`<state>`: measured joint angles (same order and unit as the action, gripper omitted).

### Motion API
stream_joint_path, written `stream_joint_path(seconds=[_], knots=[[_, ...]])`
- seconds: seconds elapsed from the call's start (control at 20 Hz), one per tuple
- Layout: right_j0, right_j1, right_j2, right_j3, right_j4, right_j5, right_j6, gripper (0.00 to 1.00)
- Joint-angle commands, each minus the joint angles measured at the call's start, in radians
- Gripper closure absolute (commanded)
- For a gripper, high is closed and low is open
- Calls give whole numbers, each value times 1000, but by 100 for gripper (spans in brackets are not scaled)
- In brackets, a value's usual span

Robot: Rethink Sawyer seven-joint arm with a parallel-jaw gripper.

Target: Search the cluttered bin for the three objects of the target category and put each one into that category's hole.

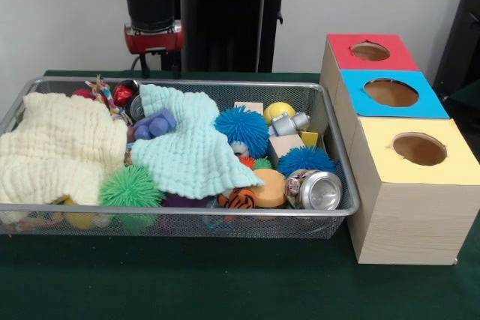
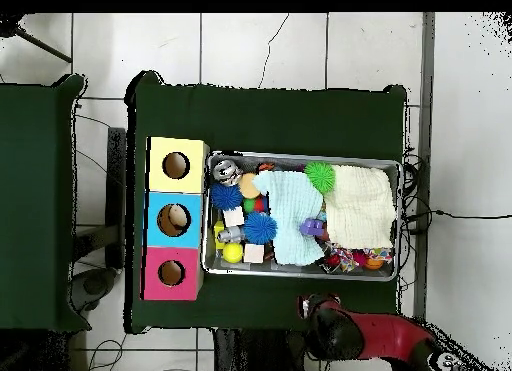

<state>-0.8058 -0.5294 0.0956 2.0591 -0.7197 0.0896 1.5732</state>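
Wire bin [image 1: 330, 185] was still full of clutter, boxes' holes [image 1: 419, 149] seemingly unfilled; sorting looked barely begun. My gripper [image 1: 153, 58] hung behind the bin's far rim, open and empty.

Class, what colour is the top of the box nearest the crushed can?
Yellow top, with a round hole; the front view shows it best.
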Motion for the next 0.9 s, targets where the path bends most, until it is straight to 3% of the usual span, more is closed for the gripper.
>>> stream_joint_path(seconds=[0.05, 0.3, 0.5, 0.9], knots=[[40, 88, -89, -90, -74, -234, 134, 0], [105, 103, -207, -7, -25, -364, 178, 0], [145, 127, -220, -12, 26, -410, 179, 0], [174, 39, -134, -52, 122, -250, 182, 0]])
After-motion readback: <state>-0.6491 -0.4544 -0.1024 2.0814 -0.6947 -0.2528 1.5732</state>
